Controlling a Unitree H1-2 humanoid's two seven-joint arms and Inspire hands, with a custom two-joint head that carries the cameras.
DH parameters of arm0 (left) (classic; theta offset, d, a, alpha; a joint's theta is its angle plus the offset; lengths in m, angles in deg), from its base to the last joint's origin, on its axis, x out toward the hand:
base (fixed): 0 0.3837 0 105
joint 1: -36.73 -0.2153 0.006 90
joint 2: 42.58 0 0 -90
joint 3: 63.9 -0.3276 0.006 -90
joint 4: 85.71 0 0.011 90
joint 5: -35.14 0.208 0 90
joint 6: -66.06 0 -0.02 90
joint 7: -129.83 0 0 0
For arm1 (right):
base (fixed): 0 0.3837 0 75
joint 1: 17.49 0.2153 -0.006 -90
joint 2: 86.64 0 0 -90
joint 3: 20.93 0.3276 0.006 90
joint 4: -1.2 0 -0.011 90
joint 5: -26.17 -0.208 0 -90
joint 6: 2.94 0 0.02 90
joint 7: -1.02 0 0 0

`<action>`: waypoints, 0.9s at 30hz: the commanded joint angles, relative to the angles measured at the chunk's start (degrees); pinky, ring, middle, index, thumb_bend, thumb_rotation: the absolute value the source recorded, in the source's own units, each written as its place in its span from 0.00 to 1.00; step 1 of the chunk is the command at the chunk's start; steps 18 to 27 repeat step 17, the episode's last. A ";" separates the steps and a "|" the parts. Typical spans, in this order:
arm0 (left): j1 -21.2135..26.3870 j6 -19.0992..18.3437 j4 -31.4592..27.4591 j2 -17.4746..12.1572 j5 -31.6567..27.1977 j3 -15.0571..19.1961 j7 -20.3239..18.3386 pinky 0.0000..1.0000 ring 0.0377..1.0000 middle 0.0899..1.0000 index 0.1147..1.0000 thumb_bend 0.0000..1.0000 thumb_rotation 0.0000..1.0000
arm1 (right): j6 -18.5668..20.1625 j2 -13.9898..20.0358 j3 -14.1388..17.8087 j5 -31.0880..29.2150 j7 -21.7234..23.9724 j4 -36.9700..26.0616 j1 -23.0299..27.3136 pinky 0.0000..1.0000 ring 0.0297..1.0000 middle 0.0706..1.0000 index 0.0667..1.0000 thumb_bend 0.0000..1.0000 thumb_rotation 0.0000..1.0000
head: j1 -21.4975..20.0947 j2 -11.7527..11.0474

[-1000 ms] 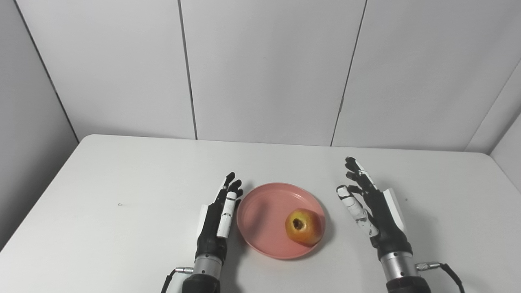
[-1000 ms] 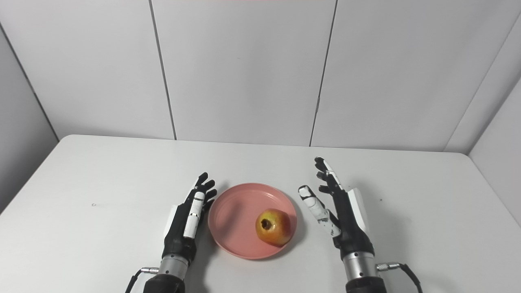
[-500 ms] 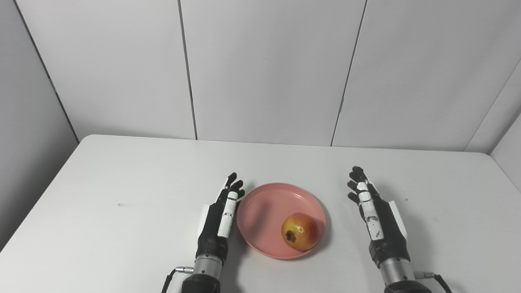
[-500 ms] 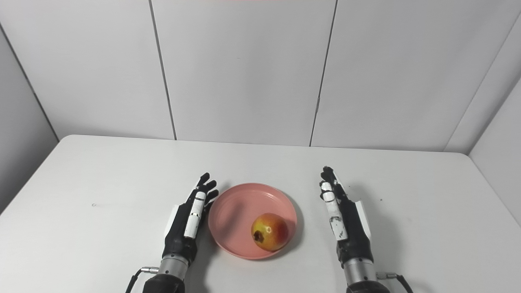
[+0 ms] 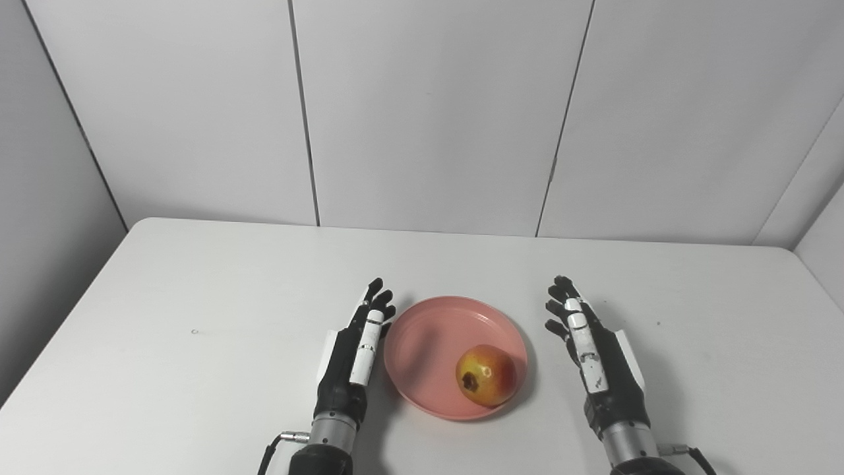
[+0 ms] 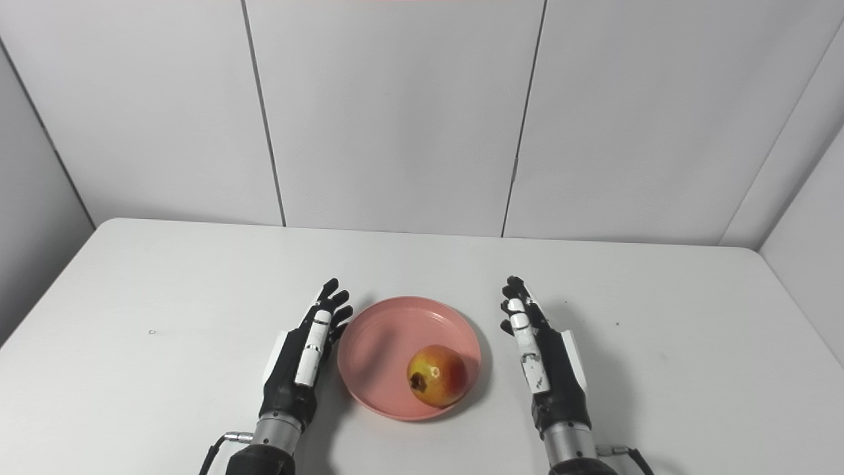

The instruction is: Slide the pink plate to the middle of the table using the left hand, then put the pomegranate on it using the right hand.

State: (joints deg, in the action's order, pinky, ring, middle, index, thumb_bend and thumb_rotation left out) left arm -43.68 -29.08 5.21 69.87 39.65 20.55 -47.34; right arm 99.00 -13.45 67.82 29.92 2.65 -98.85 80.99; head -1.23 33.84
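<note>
Pomegranate (image 5: 486, 383) sits at four o'clock on the pink plate (image 5: 428, 336); left hand (image 5: 353, 356) and right hand (image 5: 597, 359) flank it, fingers spread, holding nothing.

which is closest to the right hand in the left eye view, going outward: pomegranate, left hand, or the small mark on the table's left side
From the right hand:
1. pomegranate, just to its left, on the right part of the pink plate
2. left hand, beyond the plate's far edge
3. small mark, far out on the table's left side

Twin head cameras, looking down, same table (image 5: 198, 277)
</note>
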 commanded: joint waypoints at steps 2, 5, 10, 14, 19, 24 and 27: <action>1.03 0.95 -1.38 0.56 -0.21 -0.36 -0.28 0.89 0.91 0.93 0.92 0.45 1.00 | -0.31 0.21 -0.25 -0.08 -0.16 -0.87 0.74 0.87 0.90 0.91 0.91 0.23 1.00 | 0.28 -0.28; 1.03 0.88 -1.39 0.44 -0.22 -0.33 -0.34 0.89 0.91 0.93 0.92 0.45 1.00 | -0.55 0.22 -0.38 0.14 -0.32 -0.77 0.72 0.87 0.90 0.91 0.90 0.23 1.00 | 0.21 -0.40; 0.98 1.26 -1.20 0.24 -0.61 -0.11 -0.50 0.89 0.91 0.93 0.92 0.45 1.00 | -0.55 -0.03 -0.29 0.30 -0.76 -0.80 0.72 0.88 0.90 0.90 0.90 0.23 1.00 | -0.15 -0.65; 0.88 0.77 -1.57 0.11 -0.82 -0.18 -0.62 0.90 0.91 0.93 0.93 0.45 1.00 | 0.05 -0.39 -0.19 0.41 -1.27 -0.92 0.80 0.89 0.90 0.90 0.90 0.23 1.00 | -0.45 -0.78; 0.85 0.97 -1.58 -0.02 -0.84 -0.28 -0.83 0.90 0.91 0.93 0.92 0.45 1.00 | 0.30 -0.60 -0.12 0.14 -1.41 -1.02 0.84 0.89 0.90 0.90 0.90 0.22 1.00 | -0.47 -0.83; 0.85 0.97 -1.58 -0.02 -0.84 -0.28 -0.83 0.90 0.91 0.93 0.92 0.45 1.00 | 0.30 -0.60 -0.12 0.14 -1.41 -1.02 0.84 0.89 0.90 0.90 0.90 0.22 1.00 | -0.47 -0.83; 0.85 0.97 -1.58 -0.02 -0.84 -0.28 -0.83 0.90 0.91 0.93 0.92 0.45 1.00 | 0.30 -0.60 -0.12 0.14 -1.41 -1.02 0.84 0.89 0.90 0.90 0.90 0.22 1.00 | -0.47 -0.83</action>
